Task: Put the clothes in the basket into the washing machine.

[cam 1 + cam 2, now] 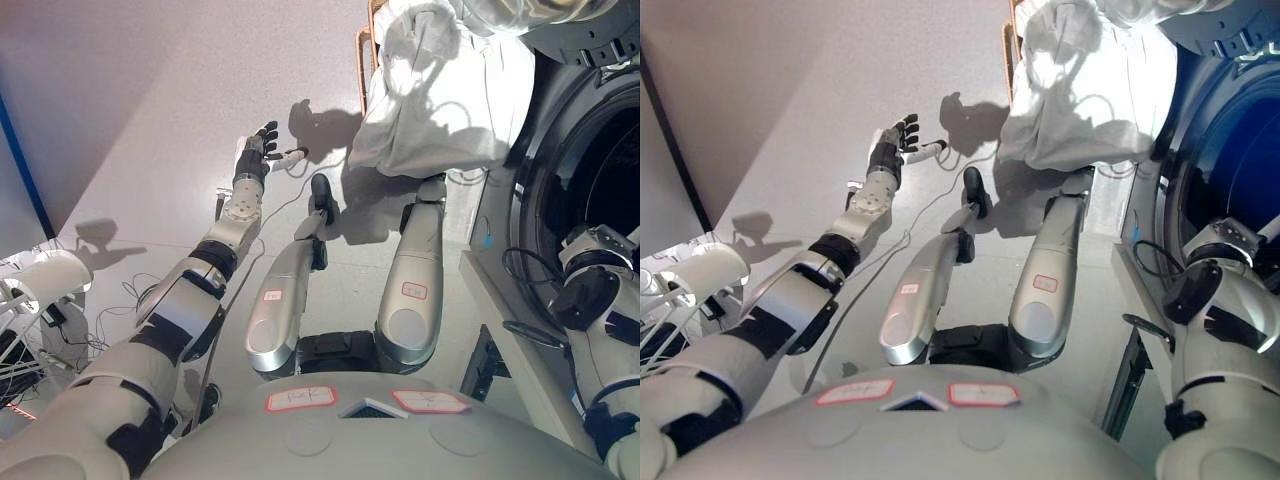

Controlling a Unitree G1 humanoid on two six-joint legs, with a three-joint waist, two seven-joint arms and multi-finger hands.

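Note:
A white garment hangs in folds at the top, draped over the orange-brown rim of the basket and reaching toward the washing machine on the right. The machine's round dark opening faces me. My right arm is raised at the edge of that opening. My left hand is held out over the pale floor, well left of the garment, with fingers straight and nothing in them.
A white rounded object with loose cables sits at the lower left. The washing machine's dark grey front and grey door ring fill the right side. Pale floor lies between the left hand and the basket.

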